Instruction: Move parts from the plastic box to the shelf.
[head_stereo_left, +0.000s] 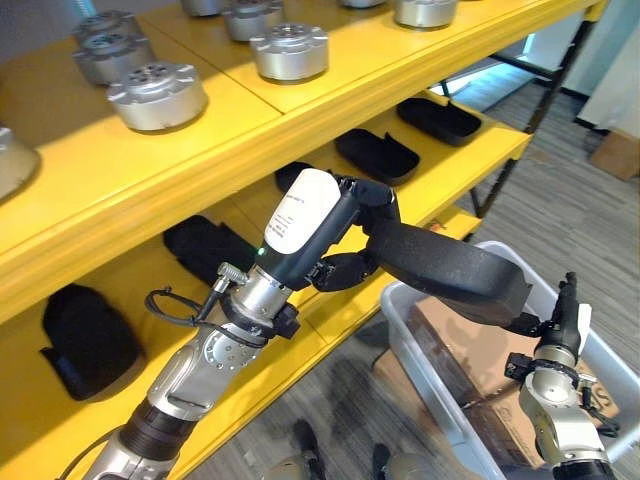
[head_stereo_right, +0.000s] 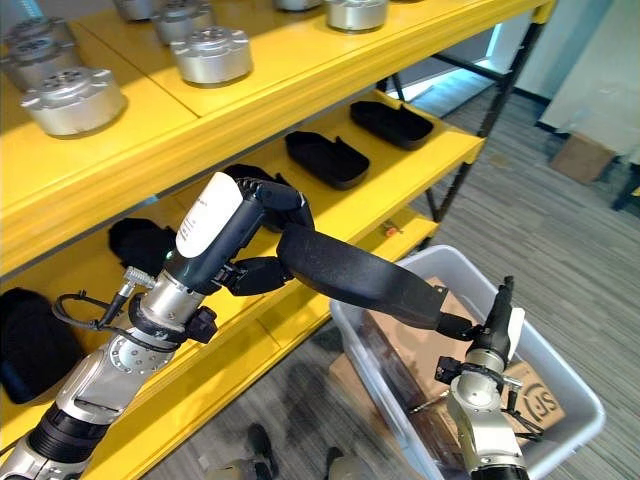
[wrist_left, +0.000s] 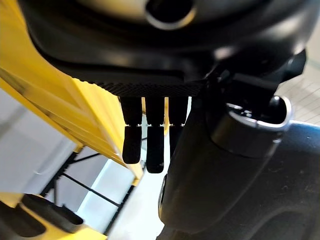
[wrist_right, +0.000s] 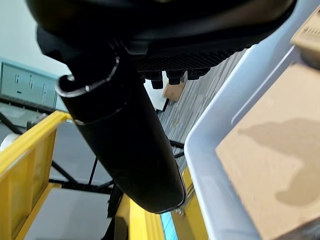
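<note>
Shelving in yellow runs across the left eye view: the upper shelf (head_stereo_left: 300, 130) carries round metal discs (head_stereo_left: 157, 95), and the level below holds flat black pieces (head_stereo_left: 376, 155) lying apart from each other. In front of that lower level the left hand (head_stereo_left: 350, 215) has its fingers (head_stereo_left: 372, 198) curled over one end of a long black part (head_stereo_left: 450, 265), with the thumb tucked underneath, so the part is clamped. A white cover (head_stereo_left: 298, 210) on the back of this hand bears a few lines of dark print (too small to make out). The part slopes down and away from the shelf, out over the near corner of the clear plastic box (head_stereo_left: 420, 345), which stands on the grey floor (head_stereo_left: 560, 210) and has brown cardboard (head_stereo_left: 470, 350) inside. The right hand (head_stereo_left: 568, 315) stands at the part's far, narrow tip with its fingers straight and pointing up, wrapped round nothing; whether the tip touches it I cannot tell.

From the right eye the same holds, and the cardboard shows a black printed mark (head_stereo_right: 540, 402).

At the left wrist, the fingers hang in a row beside the part's dark bulk, with the yellow shelf edge past them.

At the right wrist, the box's pale rim and the shadowed cardboard lie close by, and the yellow shelf frame shows beyond.
</note>
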